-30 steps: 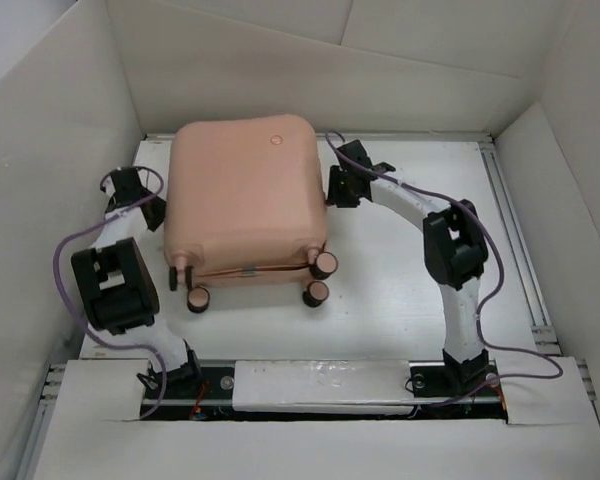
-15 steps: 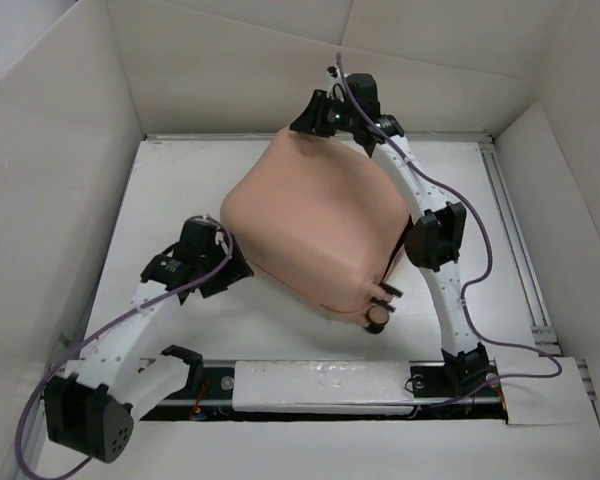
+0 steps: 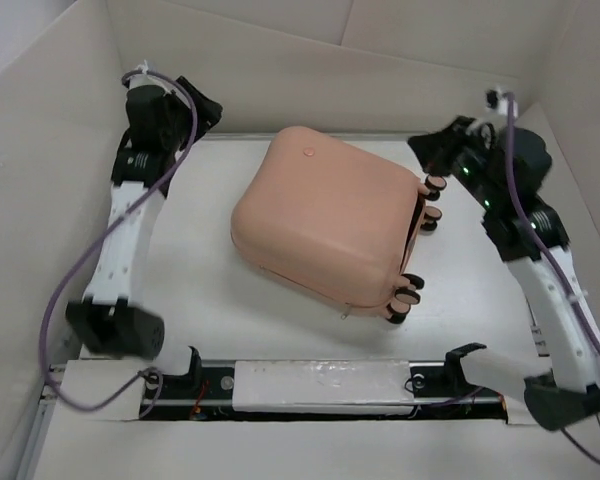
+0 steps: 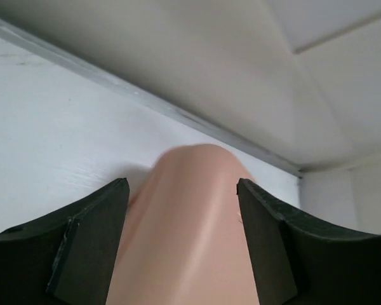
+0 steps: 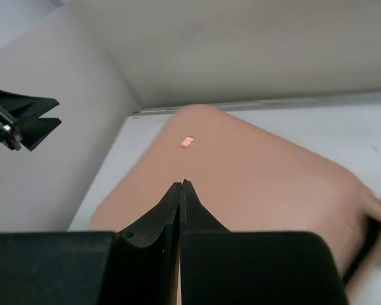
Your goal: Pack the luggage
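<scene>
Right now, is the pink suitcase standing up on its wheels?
No, it is lying flat: the luggage rests on a broad side, and its wheels point sideways, not down.

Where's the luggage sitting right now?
In the top view the luggage lies closed at the middle of the table, turned at an angle, with its wheels pointing toward the right arm.

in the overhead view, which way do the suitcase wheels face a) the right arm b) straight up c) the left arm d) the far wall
a: all four wheels sit on the edge of the luggage that is turned toward the right arm.
</scene>
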You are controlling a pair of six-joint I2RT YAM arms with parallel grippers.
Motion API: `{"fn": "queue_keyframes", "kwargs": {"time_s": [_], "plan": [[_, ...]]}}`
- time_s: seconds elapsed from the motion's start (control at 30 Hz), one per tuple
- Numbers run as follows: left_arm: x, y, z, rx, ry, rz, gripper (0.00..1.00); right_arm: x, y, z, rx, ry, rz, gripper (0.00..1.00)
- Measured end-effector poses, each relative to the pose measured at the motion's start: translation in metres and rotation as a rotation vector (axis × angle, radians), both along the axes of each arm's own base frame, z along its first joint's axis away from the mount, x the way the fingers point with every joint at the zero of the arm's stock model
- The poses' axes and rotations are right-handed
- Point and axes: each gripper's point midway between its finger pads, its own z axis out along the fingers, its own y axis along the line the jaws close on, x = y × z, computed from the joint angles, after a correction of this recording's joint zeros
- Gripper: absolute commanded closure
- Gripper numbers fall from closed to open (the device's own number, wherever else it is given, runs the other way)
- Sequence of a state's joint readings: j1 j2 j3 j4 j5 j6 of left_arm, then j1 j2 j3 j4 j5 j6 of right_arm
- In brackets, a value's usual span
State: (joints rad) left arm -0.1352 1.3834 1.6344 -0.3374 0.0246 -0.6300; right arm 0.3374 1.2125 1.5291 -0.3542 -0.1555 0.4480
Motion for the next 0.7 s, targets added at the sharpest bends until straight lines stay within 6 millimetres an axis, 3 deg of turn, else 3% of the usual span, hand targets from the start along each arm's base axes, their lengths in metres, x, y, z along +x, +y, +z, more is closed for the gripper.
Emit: {"fn": "queue_keyframes", "kwargs": {"time_s": [0.03, 0.1, 0.17, 0.27, 0.33, 0.43, 0.57, 0.7], "plan": [[0.024, 0.007, -0.015, -0.01, 0.03, -0.012, 0.41, -0.011, -0.021, -0.005, 0.002, 0.004, -0.071, 1.0], [0.073, 0.023, -0.077, -0.036, 0.156, -0.023, 0.5, -0.021, -0.06, -0.029, -0.006, 0.049, -0.213, 0.98], [0.102, 0.037, -0.153, -0.069, 0.312, -0.032, 0.52, -0.021, -0.094, -0.081, -0.043, 0.169, -0.339, 0.93], [0.108, 0.041, -0.252, -0.123, 0.532, -0.056, 0.59, -0.021, -0.129, -0.177, -0.105, 0.428, -0.465, 0.82], [0.093, 0.03, -0.292, -0.149, 0.627, -0.091, 0.6, -0.027, -0.137, -0.232, -0.14, 0.586, -0.49, 0.71], [0.062, 0.003, -0.319, -0.171, 0.711, -0.163, 0.62, -0.034, -0.134, -0.287, -0.173, 0.753, -0.472, 0.63], [0.016, -0.031, -0.325, -0.165, 0.711, -0.258, 0.64, -0.01, -0.104, -0.316, -0.177, 0.834, -0.348, 0.64], [-0.007, -0.02, -0.318, -0.139, 0.66, -0.228, 0.66, 0.023, -0.082, -0.344, -0.284, 0.916, -0.255, 0.65]]}}
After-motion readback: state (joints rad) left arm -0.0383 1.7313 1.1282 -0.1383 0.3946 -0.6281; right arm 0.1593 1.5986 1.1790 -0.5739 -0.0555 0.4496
